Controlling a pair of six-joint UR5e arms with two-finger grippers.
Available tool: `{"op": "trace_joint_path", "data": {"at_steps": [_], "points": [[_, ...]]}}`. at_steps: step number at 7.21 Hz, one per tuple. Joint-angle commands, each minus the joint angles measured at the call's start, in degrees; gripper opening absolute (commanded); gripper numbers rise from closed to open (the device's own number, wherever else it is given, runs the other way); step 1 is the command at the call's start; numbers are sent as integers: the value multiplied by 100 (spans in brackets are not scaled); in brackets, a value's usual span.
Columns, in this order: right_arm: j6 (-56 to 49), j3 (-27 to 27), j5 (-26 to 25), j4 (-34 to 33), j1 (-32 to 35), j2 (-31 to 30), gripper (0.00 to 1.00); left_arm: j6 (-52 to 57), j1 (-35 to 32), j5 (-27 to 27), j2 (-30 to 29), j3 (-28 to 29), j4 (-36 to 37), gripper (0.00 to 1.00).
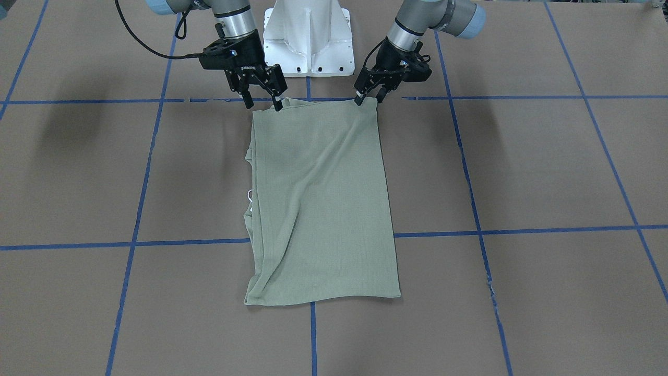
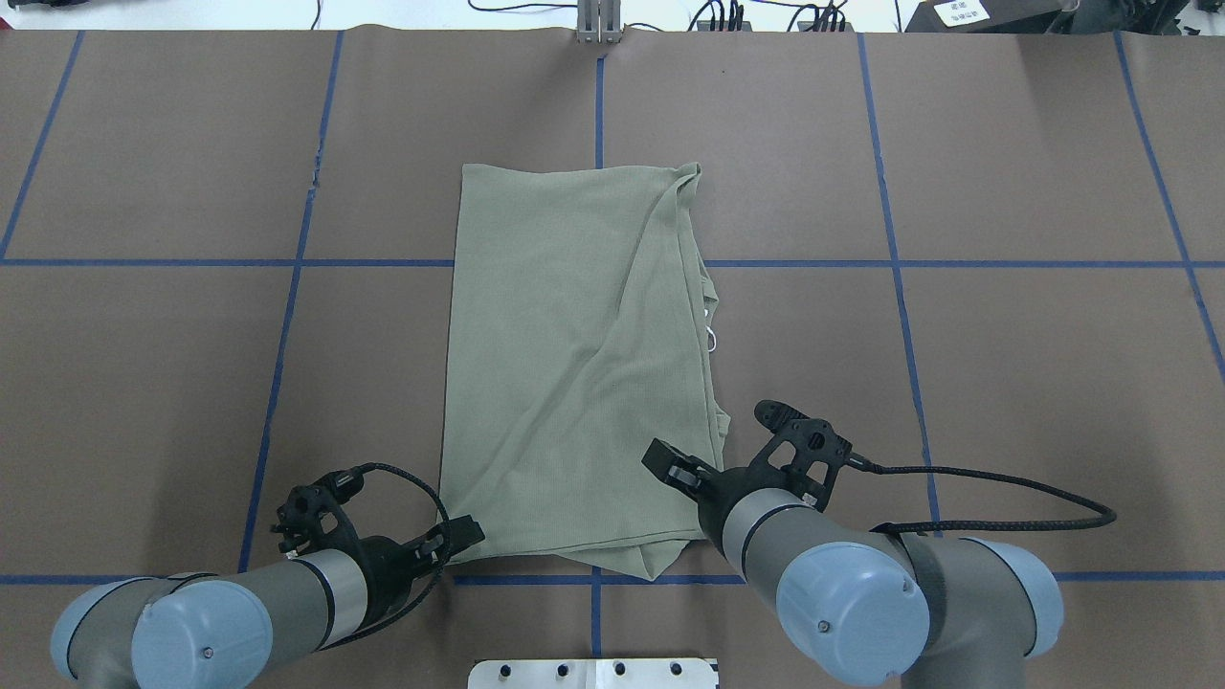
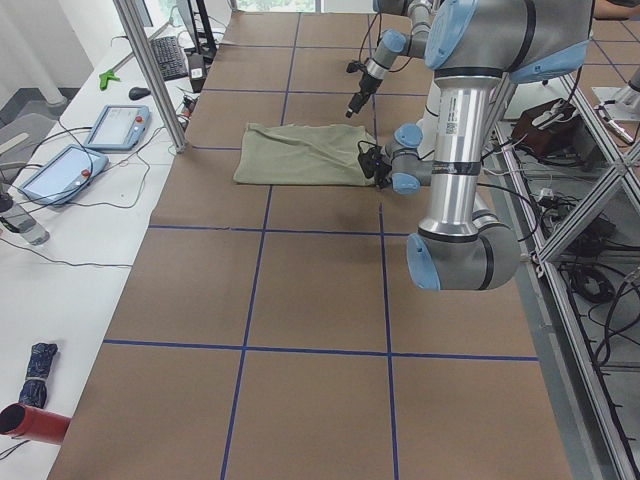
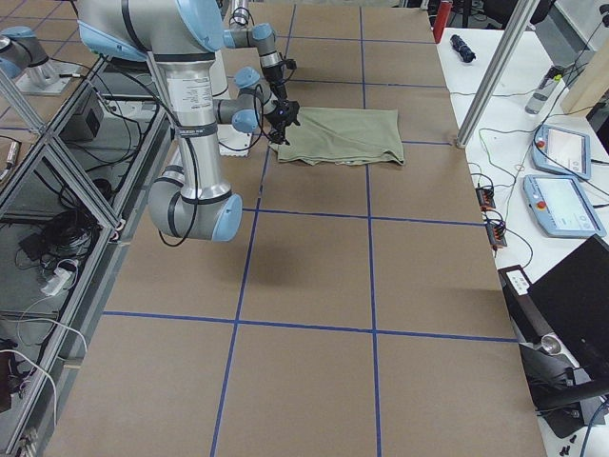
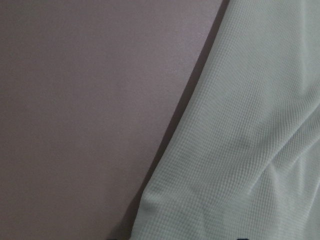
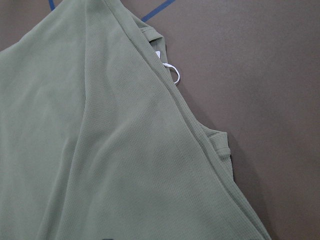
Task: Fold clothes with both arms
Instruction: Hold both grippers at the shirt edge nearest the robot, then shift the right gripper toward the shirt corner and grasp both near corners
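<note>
Here's the sage-green shirt (image 2: 574,364), folded into a long rectangle and lying flat in the middle of the brown tabletop (image 2: 1005,383), its long sides running from 12 to 6 o'clock in the overhead view. Both arms are down at the 6 o'clock edge, the one nearest the robot. The left claw (image 1: 369,98) sits at the 7 o'clock corner with its fingers wide apart and nothing pinched between them. I can't tell whether the tips touch the cloth. The right claw (image 1: 263,103) is at the 5 o'clock corner, fingers spread wide, with one tip at the shirt's edge and the other out over bare tabletop. Long soft creases run diagonally across the top layer. Along the 3 o'clock side the layers lie stepped, and a small white loop (image 6: 172,72) pokes out from under that edge. Blue tape lines (image 2: 287,316) grid the tabletop and one passes beneath the shirt. The white base pedestal (image 1: 308,47) stands between the two arms, just beyond the 6 o'clock edge.
</note>
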Motion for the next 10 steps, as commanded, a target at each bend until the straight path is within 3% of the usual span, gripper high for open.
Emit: {"op": "trace_joint_path", "data": {"at_steps": [1,2,3,4,5,6,8,10], "points": [[0,0,0,0,-3,0,94,3,33,7,-5,13,-6,80],[0,0,0,0,-3,0,93,-6,42,15,-23,39,3,70],[9,0,0,0,-3,0,94,-14,42,15,-32,100,-6,50],[9,-9,0,0,-29,0,93,-14,34,15,-40,109,-6,15],[331,-70,-35,-9,-134,87,83,-14,7,24,-40,101,-6,0],[665,-96,-26,-61,-196,123,71,-6,-2,24,-49,74,-6,0],[1009,-149,-9,-691,-371,351,72,-6,-19,24,-84,4,-6,0],[1186,-429,-9,-721,-477,386,75,-6,-54,24,-84,-22,-6,0]]}}
